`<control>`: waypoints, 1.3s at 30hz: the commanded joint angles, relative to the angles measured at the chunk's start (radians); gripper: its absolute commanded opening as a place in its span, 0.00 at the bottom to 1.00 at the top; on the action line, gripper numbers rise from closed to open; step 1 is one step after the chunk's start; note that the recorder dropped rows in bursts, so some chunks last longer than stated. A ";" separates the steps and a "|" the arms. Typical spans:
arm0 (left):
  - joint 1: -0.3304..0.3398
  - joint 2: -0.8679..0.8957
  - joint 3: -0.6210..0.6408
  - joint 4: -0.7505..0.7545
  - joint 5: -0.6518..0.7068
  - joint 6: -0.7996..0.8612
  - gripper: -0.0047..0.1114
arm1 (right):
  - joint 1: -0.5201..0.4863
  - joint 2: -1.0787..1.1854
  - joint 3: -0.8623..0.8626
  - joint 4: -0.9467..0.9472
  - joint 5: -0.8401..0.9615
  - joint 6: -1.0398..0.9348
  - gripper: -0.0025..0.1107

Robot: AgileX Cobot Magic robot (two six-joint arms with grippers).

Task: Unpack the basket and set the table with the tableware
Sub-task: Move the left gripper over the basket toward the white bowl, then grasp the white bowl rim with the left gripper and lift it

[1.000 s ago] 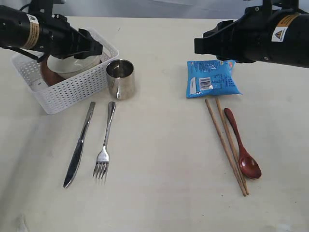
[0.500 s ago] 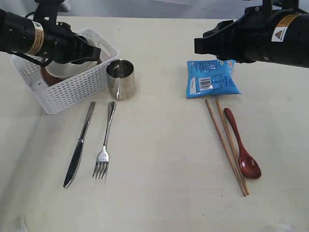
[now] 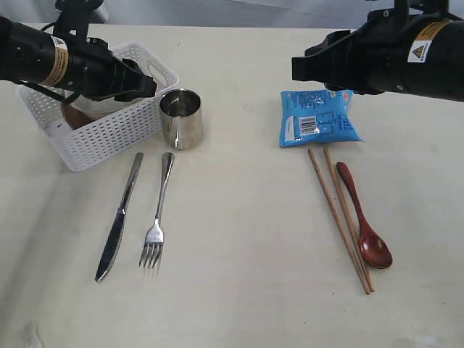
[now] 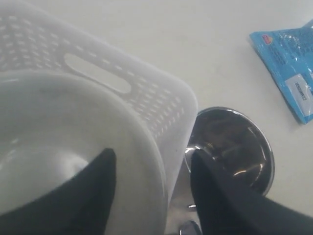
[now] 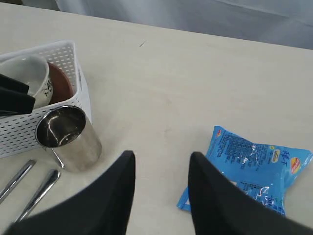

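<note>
The table [image 3: 246, 217], pale beige and matte, carries the basket [image 3: 109, 134].

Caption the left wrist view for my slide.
Left tool straddles the rim of the cream bowl inside the white basket, steel cup alongside.

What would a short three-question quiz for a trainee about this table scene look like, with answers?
1. True or false: the steel cup stands inside the basket.
2. What lies right beside the chopsticks? A knife, B spoon, C fork.
3. Which two items sit in the basket?
Key: 1 false, it stands on the table beside the basket. 2 B. 3 the bowl and the saucer.
</note>
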 commanded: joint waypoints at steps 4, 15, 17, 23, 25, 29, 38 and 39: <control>0.005 -0.065 -0.017 -0.001 0.002 -0.001 0.44 | 0.002 -0.009 0.000 -0.002 -0.001 0.001 0.34; 0.199 -0.173 0.065 -0.001 -0.010 -0.113 0.44 | 0.002 -0.009 0.000 -0.002 0.000 0.002 0.34; 0.245 -0.173 0.094 -0.001 -0.028 -0.113 0.44 | 0.002 -0.009 0.000 -0.002 0.000 0.002 0.34; 0.283 -0.141 0.114 -0.001 -0.057 -0.113 0.44 | 0.002 -0.009 0.000 -0.002 -0.002 0.004 0.34; 0.283 -0.122 0.114 -0.001 -0.055 -0.111 0.44 | 0.002 -0.009 0.000 -0.002 -0.002 0.004 0.34; 0.283 -0.074 0.114 -0.001 -0.015 -0.098 0.44 | 0.002 -0.009 0.000 -0.002 -0.002 0.006 0.34; 0.283 -0.007 0.102 -0.001 -0.032 -0.096 0.44 | 0.002 -0.009 0.000 0.001 -0.004 0.007 0.34; 0.283 -0.007 0.102 -0.001 -0.035 -0.096 0.44 | 0.002 -0.009 0.000 0.001 -0.004 0.007 0.34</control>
